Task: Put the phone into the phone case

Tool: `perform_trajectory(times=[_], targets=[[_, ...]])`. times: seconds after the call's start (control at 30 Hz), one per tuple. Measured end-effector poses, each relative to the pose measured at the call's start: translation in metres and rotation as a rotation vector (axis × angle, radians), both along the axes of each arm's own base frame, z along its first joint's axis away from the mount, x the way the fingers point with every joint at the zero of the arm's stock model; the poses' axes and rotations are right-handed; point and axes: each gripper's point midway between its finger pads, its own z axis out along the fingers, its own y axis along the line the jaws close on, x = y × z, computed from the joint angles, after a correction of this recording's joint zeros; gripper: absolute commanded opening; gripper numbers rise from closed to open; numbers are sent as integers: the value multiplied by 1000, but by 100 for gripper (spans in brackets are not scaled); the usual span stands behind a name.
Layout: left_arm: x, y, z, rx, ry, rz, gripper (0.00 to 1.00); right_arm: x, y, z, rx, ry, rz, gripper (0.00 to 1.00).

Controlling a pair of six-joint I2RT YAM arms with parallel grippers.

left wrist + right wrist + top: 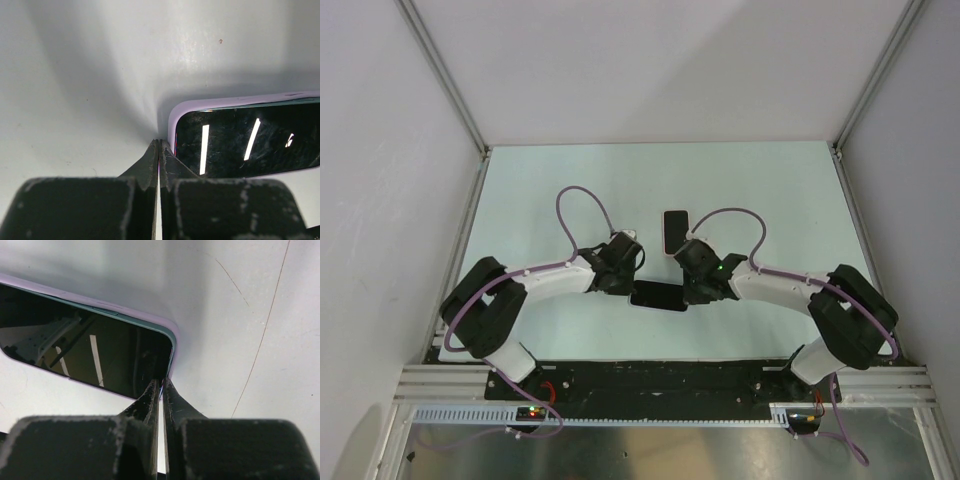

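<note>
The phone [658, 296], black screen up, lies on the table between my two grippers. In the left wrist view the phone [240, 140] sits inside a lilac case [200, 104] whose rim wraps its corner. The right wrist view shows the same phone [90, 350] and case rim [125, 314]. My left gripper [625, 283] is shut, its tips [159, 142] pressed against the case's left-end corner. My right gripper [692, 290] is shut, its tips [161, 381] at the case's right-end corner.
A second pink-rimmed dark rectangle [675, 230] lies just beyond the right gripper, towards the table's middle. Grey walls and metal rails enclose the pale table [770, 200]. A thin dark line runs across the table [260, 340] right of the phone.
</note>
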Motion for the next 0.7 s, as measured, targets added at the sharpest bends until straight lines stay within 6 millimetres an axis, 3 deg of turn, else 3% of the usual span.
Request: perform_trajectory(times=[0.37, 0.57, 0.7], targets=[[-1, 7, 10, -28, -31, 25, 0, 7, 1, 14, -39, -46, 19, 19], [-5, 8, 34, -93, -83, 40, 0, 51, 17, 71, 64, -181, 7, 21], [-20, -1, 36, -120, -76, 24, 0, 77, 25, 92, 108, -241, 13, 21]])
